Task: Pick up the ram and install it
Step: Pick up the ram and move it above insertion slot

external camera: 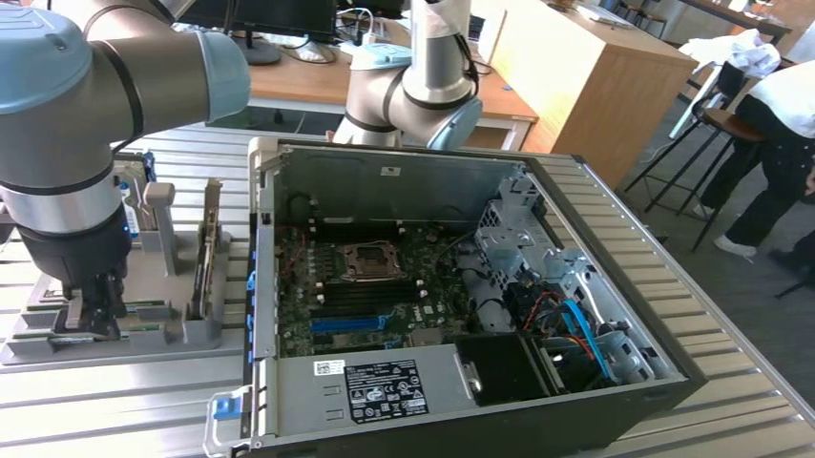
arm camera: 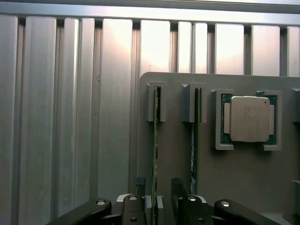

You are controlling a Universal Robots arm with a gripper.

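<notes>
The ram (arm camera: pixel 155 140) is a thin green stick standing on edge in a slot of a grey holder (arm camera: pixel 176 150). A second green stick (arm camera: pixel 194 140) stands in the slot beside it. My gripper (arm camera: pixel 158 183) is lowered over the first stick, with one black finger (arm camera: pixel 139 187) on each side of it and a visible gap, so the jaws are open. In the exterior view my gripper (external camera: pixel 87 320) reaches down into the holder (external camera: pixel 191 334) at that view's left, beside the open computer case (external camera: pixel 382 172).
A square silver processor chip (arm camera: pixel 250 118) rests in its own pocket of the holder. The case shows the motherboard with its dark memory slots (external camera: pixel 369 291). A second arm's base (external camera: pixel 407 95) stands behind the case. A person (external camera: pixel 783 143) is bent over at the far right.
</notes>
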